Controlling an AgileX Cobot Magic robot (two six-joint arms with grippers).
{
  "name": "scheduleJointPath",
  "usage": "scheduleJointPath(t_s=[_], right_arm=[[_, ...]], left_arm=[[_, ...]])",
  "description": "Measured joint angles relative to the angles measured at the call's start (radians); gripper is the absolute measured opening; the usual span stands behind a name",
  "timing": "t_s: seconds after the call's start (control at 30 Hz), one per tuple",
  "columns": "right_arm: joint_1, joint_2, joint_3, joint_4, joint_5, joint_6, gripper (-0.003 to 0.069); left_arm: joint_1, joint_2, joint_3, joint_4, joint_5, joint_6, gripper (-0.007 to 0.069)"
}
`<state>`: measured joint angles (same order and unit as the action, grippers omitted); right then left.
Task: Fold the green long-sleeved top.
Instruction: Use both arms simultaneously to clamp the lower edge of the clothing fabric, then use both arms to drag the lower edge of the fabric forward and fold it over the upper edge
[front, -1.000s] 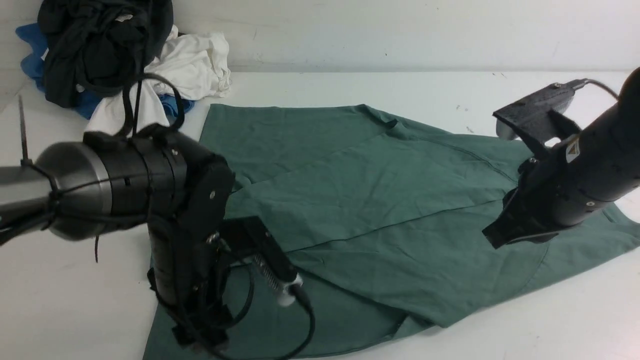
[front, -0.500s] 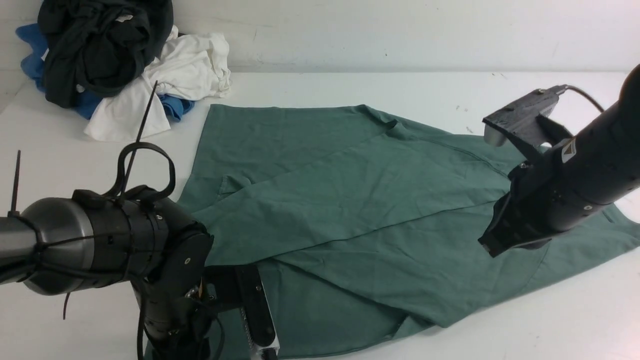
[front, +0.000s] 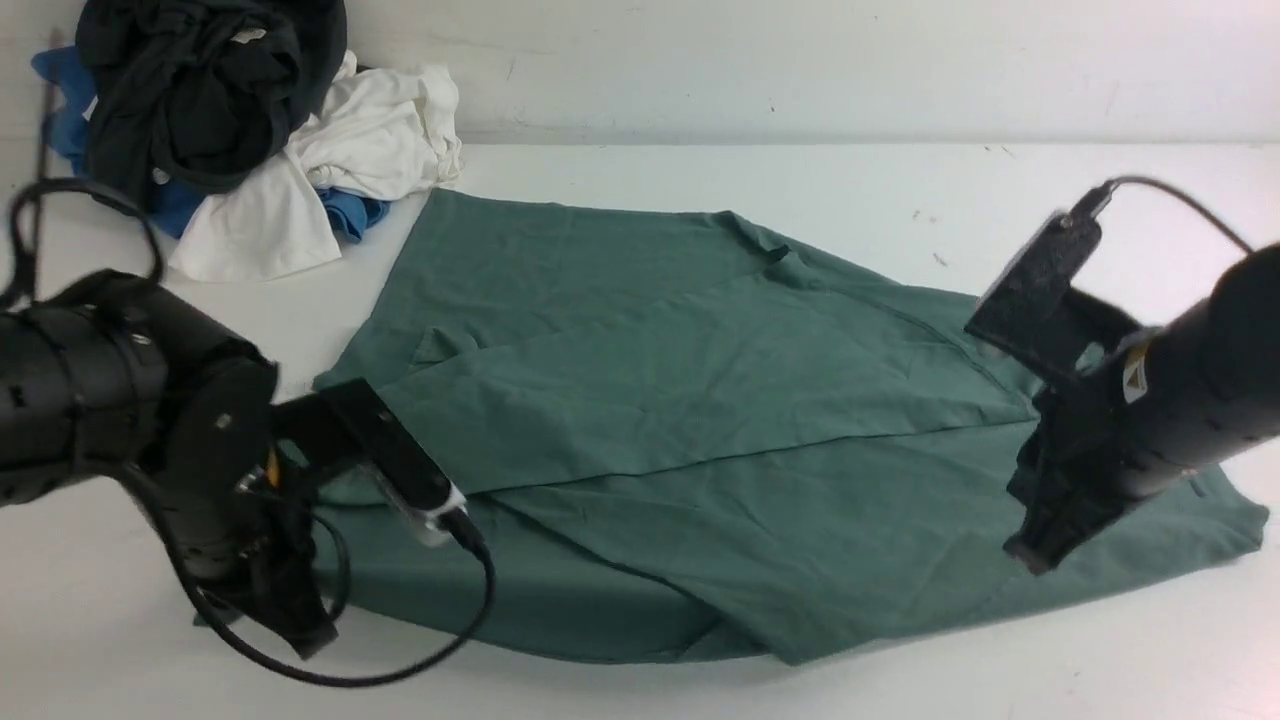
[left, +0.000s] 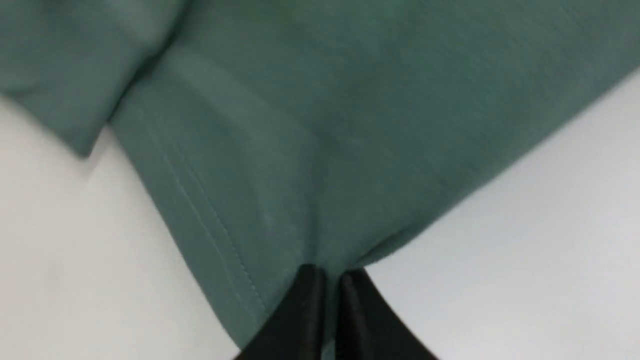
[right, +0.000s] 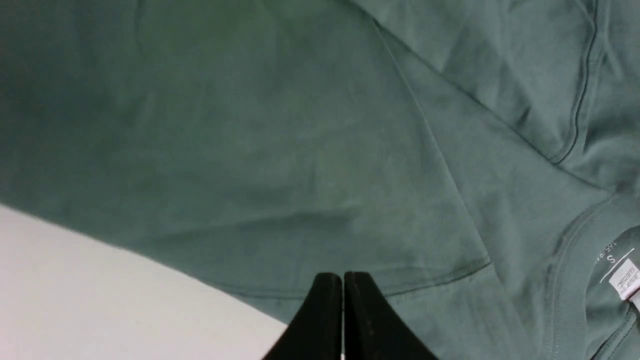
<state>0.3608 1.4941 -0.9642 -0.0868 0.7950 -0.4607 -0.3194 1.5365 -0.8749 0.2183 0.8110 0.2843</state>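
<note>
The green long-sleeved top (front: 700, 420) lies spread and partly folded over itself across the white table. My left gripper (front: 300, 630) is at its near left corner. In the left wrist view the left gripper (left: 327, 277) is shut on the top's stitched hem edge (left: 210, 220), with cloth pinched between the black fingers. My right gripper (front: 1035, 555) hovers over the top's right end. Seen from the right wrist, the right gripper (right: 343, 280) is shut with nothing between its fingers, above a seam. The collar with its white neck tag (right: 625, 282) lies beside it.
A pile of other garments sits at the back left corner: a black one (front: 190, 90), a white one (front: 350, 140) and a blue one (front: 350, 215). A wall runs along the table's (front: 800, 180) far edge. The left arm's cable (front: 400, 660) loops near the front edge.
My left gripper has shut on the hem and swung left, dragging the top's near left part with it. The right arm has dropped lower over the right end.
</note>
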Motion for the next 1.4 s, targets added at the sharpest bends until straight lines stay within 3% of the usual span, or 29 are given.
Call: scheduleJointPath(t_s=[0.07, 0.13, 0.2, 0.23, 0.33, 0.43, 0.5, 0.63, 0.77, 0.83, 0.93, 1.03, 1.2, 1.4], right_arm=[[0.000, 0.001, 0.073, 0.006, -0.026, -0.026, 0.0083], [0.000, 0.001, 0.094, 0.006, -0.035, -0.030, 0.0118], [0.000, 0.001, 0.154, -0.013, -0.061, -0.034, 0.0246], [0.000, 0.001, 0.158, -0.016, -0.063, -0.034, 0.0255], [0.000, 0.016, 0.242, -0.118, -0.121, -0.035, 0.0395], [0.000, 0.060, 0.281, -0.215, -0.210, 0.001, 0.0435], [0.000, 0.088, 0.287, -0.280, -0.284, 0.062, 0.0421], [0.000, 0.145, 0.278, -0.434, -0.390, 0.240, 0.0272], [0.001, 0.147, 0.246, -0.507, -0.307, 0.398, 0.0051], [0.001, 0.113, 0.217, -0.514, -0.196, 0.448, 0.0016], [0.001, 0.018, 0.152, -0.549, -0.077, 0.453, 0.0010], [-0.006, -0.048, 0.100, -0.591, -0.059, 0.435, 0.0010], [-0.098, -0.011, -0.022, -0.640, -0.279, 0.425, 0.0010], [-0.202, 0.226, -0.172, -0.642, -0.423, 0.461, 0.0012]], left_arm=[[0.078, -0.044, -0.002, -0.047, -0.014, -0.006, 0.0009], [0.093, -0.055, -0.002, -0.059, -0.021, -0.006, 0.0009], [0.110, -0.072, -0.002, -0.086, -0.031, -0.005, 0.0009], [0.110, -0.072, -0.002, -0.086, -0.031, -0.005, 0.0009], [0.116, -0.074, -0.009, -0.100, -0.030, -0.003, 0.0009], [0.116, -0.075, -0.012, -0.113, -0.030, 0.001, 0.0009], [0.116, -0.076, -0.012, -0.124, -0.029, 0.002, 0.0009], [0.116, -0.085, -0.012, -0.133, -0.024, 0.002, 0.0009], [0.116, -0.132, -0.027, -0.154, 0.040, 0.002, 0.0009], [0.116, -0.179, -0.044, -0.168, 0.073, -0.002, 0.0009], [0.116, -0.250, -0.087, -0.183, 0.054, -0.043, 0.0009], [0.116, -0.274, -0.133, -0.180, -0.006, -0.095, 0.0009], [0.128, -0.111, -0.350, -0.086, -0.161, -0.201, 0.0009], [0.161, 0.241, -0.662, -0.056, -0.189, -0.242, 0.0009]])
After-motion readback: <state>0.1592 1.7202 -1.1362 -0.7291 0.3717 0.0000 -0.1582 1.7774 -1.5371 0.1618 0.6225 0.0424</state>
